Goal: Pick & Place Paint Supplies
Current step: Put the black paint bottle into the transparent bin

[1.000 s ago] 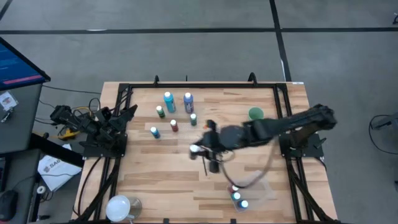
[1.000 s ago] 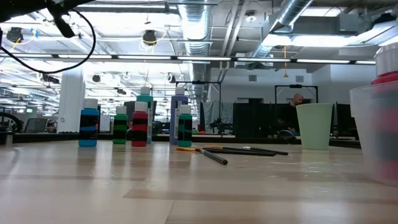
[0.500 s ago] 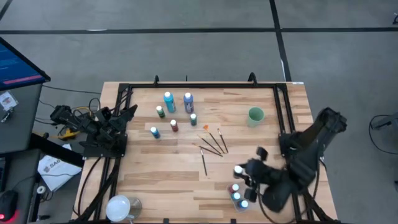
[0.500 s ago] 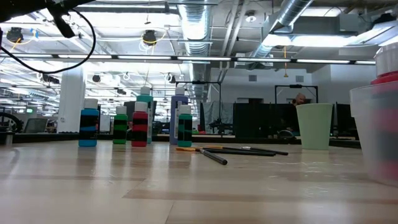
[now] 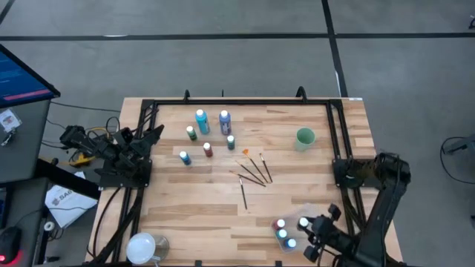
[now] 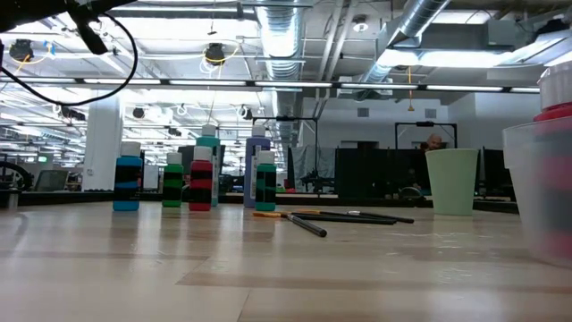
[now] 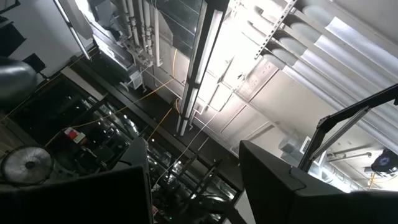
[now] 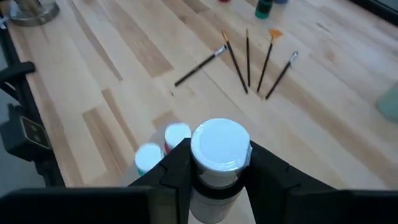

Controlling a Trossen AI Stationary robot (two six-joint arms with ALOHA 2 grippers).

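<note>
In the high view my right gripper [image 5: 305, 225] hovers at the table's near right corner, over the clear tub [image 5: 320, 231], shut on a white-capped paint bottle [image 5: 303, 222]. Other capped bottles [image 5: 283, 234] stand upright in the tub. Several bottles [image 5: 208, 137] stand on their bases at the far left of the table; the low view shows them too [image 6: 202, 179]. Thin dark-handled brushes [image 5: 254, 172] lie flat mid-table, one [image 5: 243, 194] apart from the rest. My left gripper [image 7: 194, 186] is open, parked off the left edge and pointing at the ceiling. My right gripper [image 8: 219, 154] pinches the white-capped bottle just below its cap [image 8: 217, 175], one finger [image 8: 178, 163] on either side. The bottle stands upright in the hold, cap up, above the bottles in the tub [image 8: 176, 134]. Its base is hidden by the gripper.
A pale green cup [image 5: 305, 136] stands upright near the right rail, also in the low view [image 6: 452, 182]. A metal dome [image 5: 141, 245] sits at the near left corner. Black frame rails [image 5: 133, 200] line the table's sides. Bare wood lies between the brushes and the tub.
My right gripper has swung from the middle of the table toward the near right corner, carrying the white-capped bottle along, and now hangs over the tub. The brushes, which the arm covered before, are in plain sight. The bottles at the far left have stayed put.
</note>
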